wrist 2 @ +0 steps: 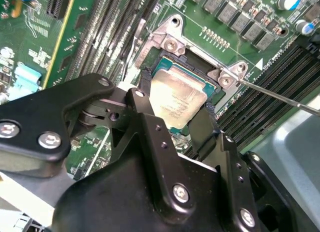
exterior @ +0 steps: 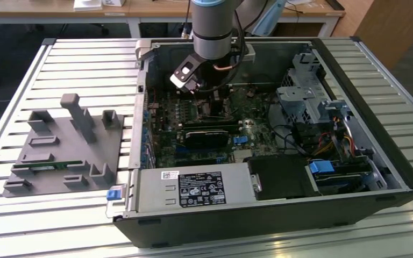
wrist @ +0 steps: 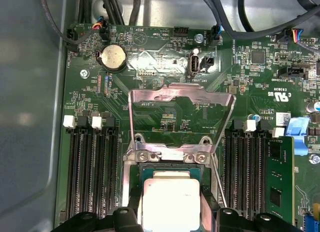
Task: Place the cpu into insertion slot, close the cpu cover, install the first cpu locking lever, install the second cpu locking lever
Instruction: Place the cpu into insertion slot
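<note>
Gripper [wrist 2: 178, 98] pinches one cpu [wrist 2: 176, 106] between its two fingers [wrist 2: 145, 92] at one insertion slot [wrist 2: 196, 69], one cpu cover [wrist: 150, 95] raised.

Can't see the lower end of the cpu [wrist 2: 176, 99] in the second wrist view: tucked behind the black gripper [wrist 2: 176, 98]. Cut off by the picture's edge in the first wrist view too. Can make out just a dark strip of the insertion slot [wrist 2: 202, 71] beside the chip. Can follow the thin locking lever [wrist 2: 280, 97] only to the picture's edge. Can't tell apart the tiny parts on the green board [exterior: 165, 153] in the exterior view.
</note>
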You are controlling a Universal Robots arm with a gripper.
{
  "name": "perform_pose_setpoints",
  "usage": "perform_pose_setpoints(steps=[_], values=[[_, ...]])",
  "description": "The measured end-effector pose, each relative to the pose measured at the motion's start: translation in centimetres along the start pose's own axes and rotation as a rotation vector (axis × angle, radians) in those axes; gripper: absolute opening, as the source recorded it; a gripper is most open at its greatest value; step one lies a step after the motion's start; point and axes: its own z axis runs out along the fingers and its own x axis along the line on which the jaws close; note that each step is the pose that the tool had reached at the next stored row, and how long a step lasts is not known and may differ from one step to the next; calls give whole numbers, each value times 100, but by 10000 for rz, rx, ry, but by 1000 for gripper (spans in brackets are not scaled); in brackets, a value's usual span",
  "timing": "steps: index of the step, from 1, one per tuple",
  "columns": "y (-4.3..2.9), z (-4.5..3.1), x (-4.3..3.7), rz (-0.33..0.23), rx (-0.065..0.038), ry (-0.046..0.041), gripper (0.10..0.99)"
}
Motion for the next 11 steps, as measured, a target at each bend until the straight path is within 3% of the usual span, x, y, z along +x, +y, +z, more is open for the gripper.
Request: perform_pose_setpoints(steps=[2,3,11], values=[[0,0,0,0,1,-1,549],[0,-1,-1,0,3,-3,612],[1,-30,-2,0,5,-5,612]])
